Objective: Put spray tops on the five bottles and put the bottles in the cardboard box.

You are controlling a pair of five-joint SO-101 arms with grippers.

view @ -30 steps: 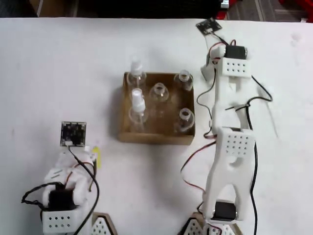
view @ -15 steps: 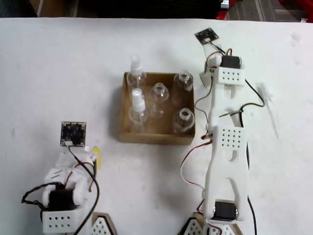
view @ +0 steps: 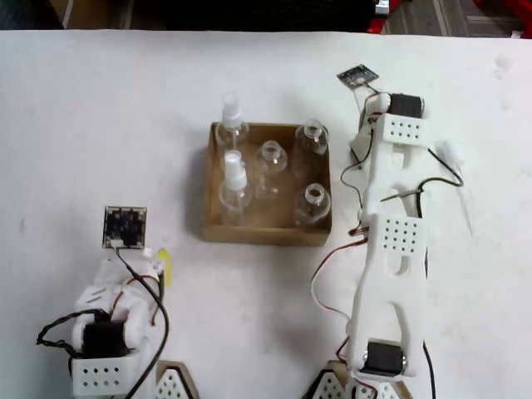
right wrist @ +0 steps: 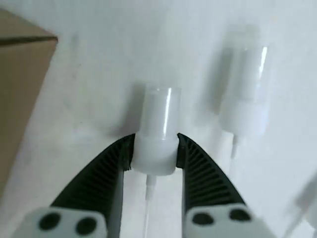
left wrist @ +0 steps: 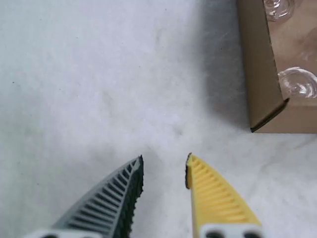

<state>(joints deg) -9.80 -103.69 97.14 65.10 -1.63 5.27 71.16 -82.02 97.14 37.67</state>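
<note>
The cardboard box (view: pixel 266 226) sits mid-table and holds several clear bottles. Two of them at its left side, one bottle (view: pixel 230 125) and another (view: pixel 234 184), carry white spray tops. The other three bottles (view: pixel 270 158), (view: pixel 312 135), (view: pixel 313 202) have bare necks. My right gripper (right wrist: pixel 154 145) is shut on a white spray top (right wrist: pixel 157 124) just over the table, right of the box's far corner (right wrist: pixel 22 74). A second spray top (right wrist: pixel 245 94) lies beside it. My left gripper (left wrist: pixel 164 171) stands open over bare table near the box's front left corner (left wrist: pixel 257 74).
The right arm (view: pixel 391 249) stretches along the box's right side, with loose red and black wires beside it. The left arm (view: pixel 108 332) is folded at the front left. The table's far left is bare white surface.
The right arm's wrist first moved a little nearer to me and leftward, then shifted slightly back right beside the box's far right corner. The left arm stayed still.
</note>
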